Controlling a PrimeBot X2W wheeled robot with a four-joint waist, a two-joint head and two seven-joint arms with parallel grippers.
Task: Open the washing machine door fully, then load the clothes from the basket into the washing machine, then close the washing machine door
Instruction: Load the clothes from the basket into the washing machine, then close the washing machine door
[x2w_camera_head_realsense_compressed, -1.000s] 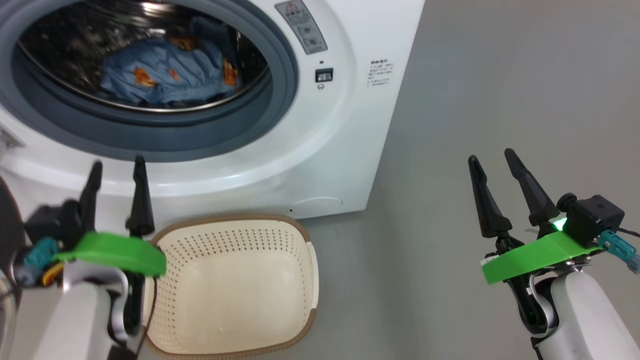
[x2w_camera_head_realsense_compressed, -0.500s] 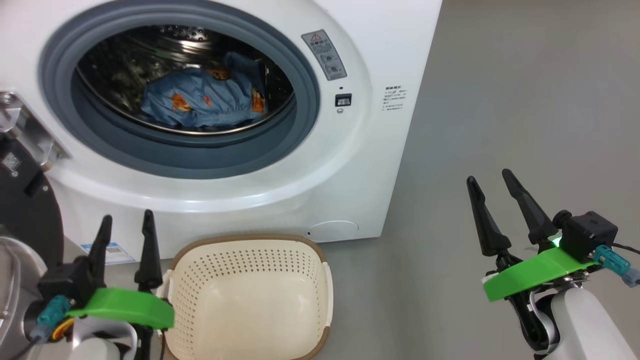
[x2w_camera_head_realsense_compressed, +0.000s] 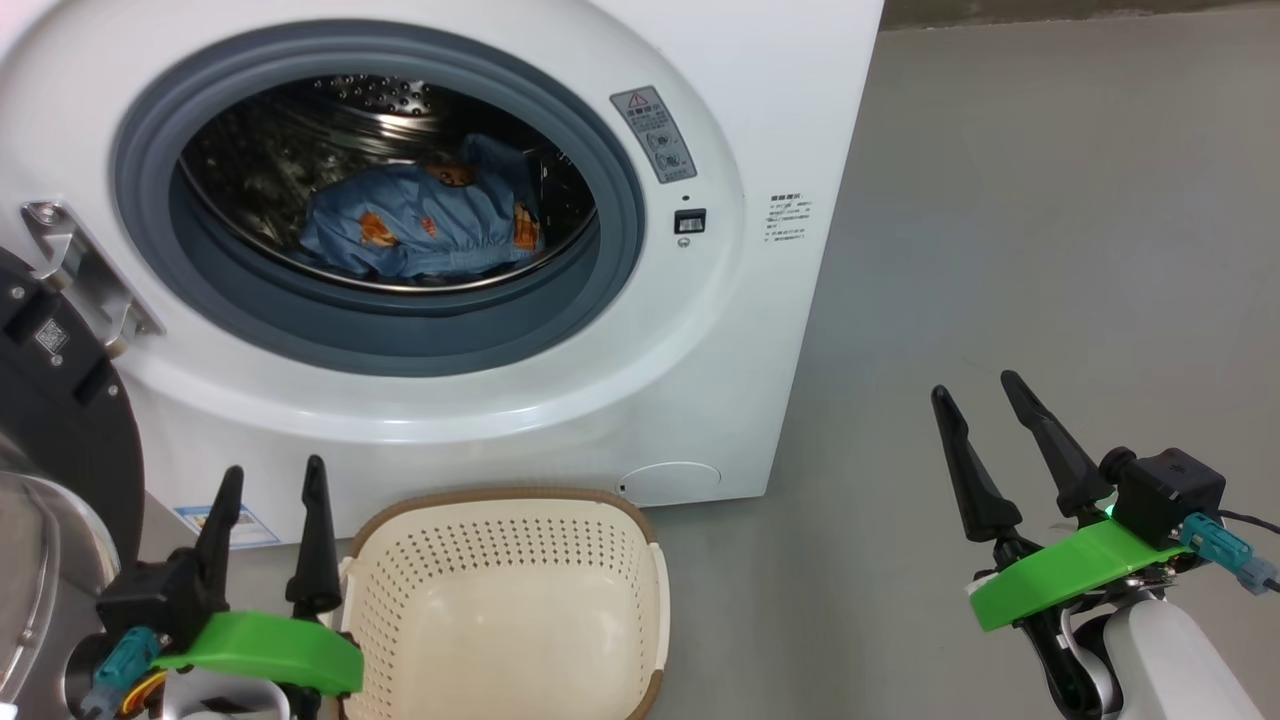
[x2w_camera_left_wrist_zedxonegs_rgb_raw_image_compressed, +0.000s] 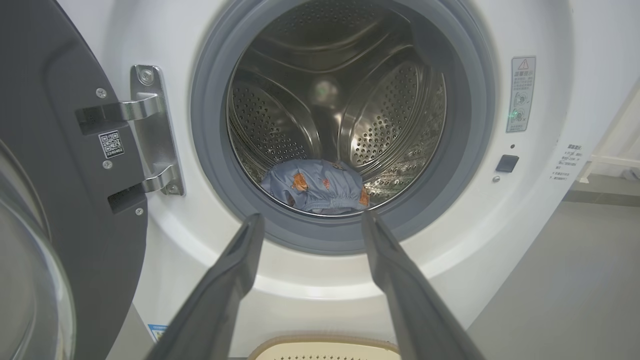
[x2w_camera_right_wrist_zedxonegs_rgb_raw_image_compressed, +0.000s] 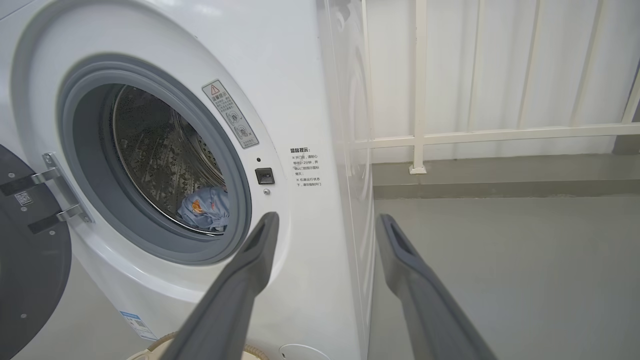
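The white washing machine (x2w_camera_head_realsense_compressed: 760, 120) stands with its door (x2w_camera_head_realsense_compressed: 60, 420) swung wide to the left on a metal hinge (x2w_camera_head_realsense_compressed: 75, 265). Light blue clothes (x2w_camera_head_realsense_compressed: 420, 225) with orange prints lie inside the steel drum (x2w_camera_left_wrist_zedxonegs_rgb_raw_image_compressed: 350, 95), seen too in the left wrist view as clothes (x2w_camera_left_wrist_zedxonegs_rgb_raw_image_compressed: 312, 185) and in the right wrist view as clothes (x2w_camera_right_wrist_zedxonegs_rgb_raw_image_compressed: 205, 207). The cream basket (x2w_camera_head_realsense_compressed: 500, 610) sits on the floor before the machine with nothing in it. My left gripper (x2w_camera_head_realsense_compressed: 270, 480) is open, left of the basket. My right gripper (x2w_camera_head_realsense_compressed: 975, 390) is open over bare floor, far right of the machine.
Grey floor (x2w_camera_head_realsense_compressed: 1050, 250) stretches to the right of the machine. A white railing (x2w_camera_right_wrist_zedxonegs_rgb_raw_image_compressed: 475, 135) and wall stand behind it in the right wrist view. The open door takes up the left side beside my left arm.
The head camera has tilted up, so machine, basket and both grippers sit lower in the picture, and the door and hinge now show. The left gripper has kept about the same height beside the basket. Both stay open.
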